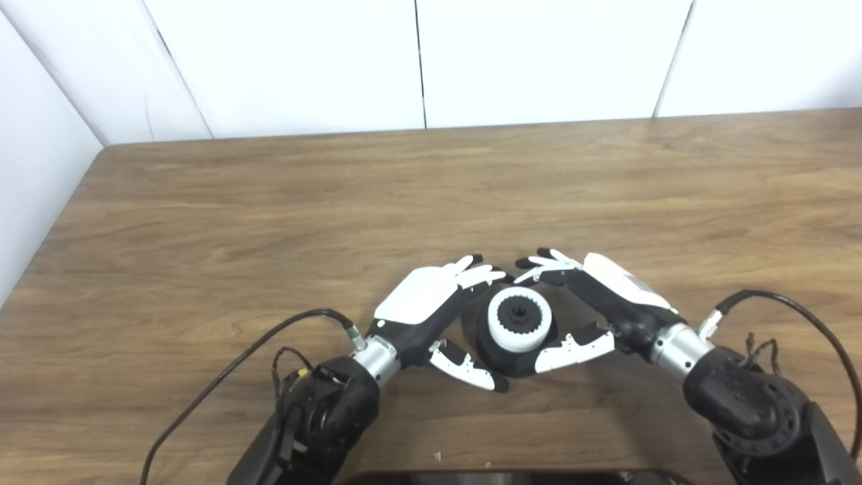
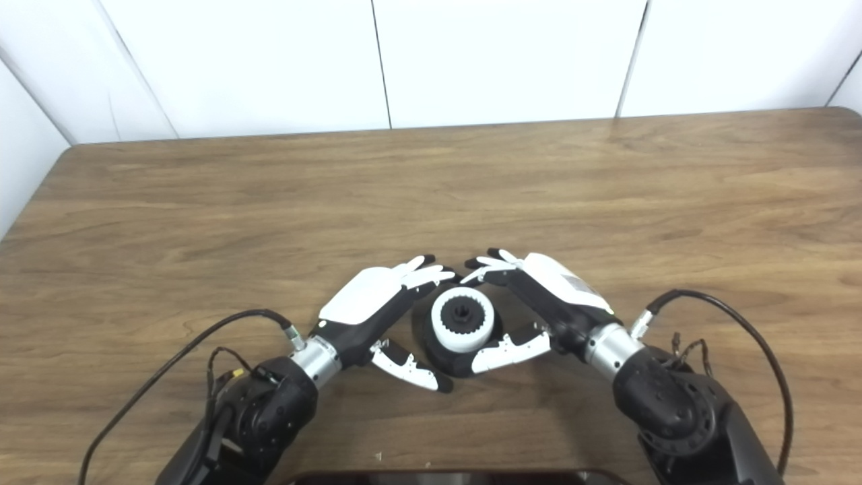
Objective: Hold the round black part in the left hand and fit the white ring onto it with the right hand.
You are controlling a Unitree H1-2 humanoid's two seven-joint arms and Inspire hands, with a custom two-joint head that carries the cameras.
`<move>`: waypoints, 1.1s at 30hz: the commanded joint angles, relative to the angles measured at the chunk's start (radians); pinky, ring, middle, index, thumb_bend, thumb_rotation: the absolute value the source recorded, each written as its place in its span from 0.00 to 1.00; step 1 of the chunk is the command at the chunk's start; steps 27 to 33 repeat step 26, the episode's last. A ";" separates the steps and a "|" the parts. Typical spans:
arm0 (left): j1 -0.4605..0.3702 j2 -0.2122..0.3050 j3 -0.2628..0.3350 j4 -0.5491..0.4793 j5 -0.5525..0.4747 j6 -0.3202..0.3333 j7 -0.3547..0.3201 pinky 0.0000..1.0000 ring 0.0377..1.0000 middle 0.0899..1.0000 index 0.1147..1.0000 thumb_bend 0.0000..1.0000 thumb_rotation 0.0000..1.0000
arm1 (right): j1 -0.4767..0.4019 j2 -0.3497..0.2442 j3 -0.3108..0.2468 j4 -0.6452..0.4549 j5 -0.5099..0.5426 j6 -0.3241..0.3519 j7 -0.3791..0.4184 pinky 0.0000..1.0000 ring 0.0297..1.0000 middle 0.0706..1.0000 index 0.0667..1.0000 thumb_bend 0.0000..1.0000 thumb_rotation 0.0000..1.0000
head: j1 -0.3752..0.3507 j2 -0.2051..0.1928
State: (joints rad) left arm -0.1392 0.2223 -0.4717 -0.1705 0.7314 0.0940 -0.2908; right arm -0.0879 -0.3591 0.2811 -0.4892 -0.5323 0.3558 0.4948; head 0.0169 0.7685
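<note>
You've got the white ring [image 1: 519, 318] already sitting on top of the round black part [image 1: 502, 350], so left hand [image 1: 431, 306] and right hand [image 1: 599, 296] just cup either side of that part, fingers spread, neither clearly gripping, presumably to steady it.

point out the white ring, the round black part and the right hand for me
white ring [image 1: 519, 319], left eye view, on its top face
round black part [image 1: 502, 362], left eye view, on its lower front wall below the ring
right hand [image 2: 562, 296], right eye view, on the back of the hand
</note>
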 commanded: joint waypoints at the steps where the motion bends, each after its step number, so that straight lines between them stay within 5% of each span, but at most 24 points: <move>1: 0.016 0.045 0.027 0.003 0.008 0.038 -0.032 0.94 1.00 0.94 0.86 1.00 0.30 | -0.009 -0.009 -0.018 -0.016 0.002 -0.029 -0.028 1.00 1.00 0.91 0.72 1.00 0.51 | 0.000 -0.001; 16: 0.094 0.029 0.154 -0.055 -0.115 0.080 -0.056 0.89 0.98 0.94 0.90 0.92 0.35 | 0.049 0.019 -0.064 0.014 0.055 -0.051 -0.091 0.88 0.98 0.92 0.81 1.00 0.48 | 0.004 0.008; 33: 0.124 0.001 0.177 -0.067 -0.208 0.115 -0.054 0.86 0.97 0.99 1.00 0.95 0.33 | 0.076 0.029 -0.044 0.028 0.052 -0.049 -0.120 0.82 0.94 0.95 0.91 1.00 0.47 | 0.004 0.013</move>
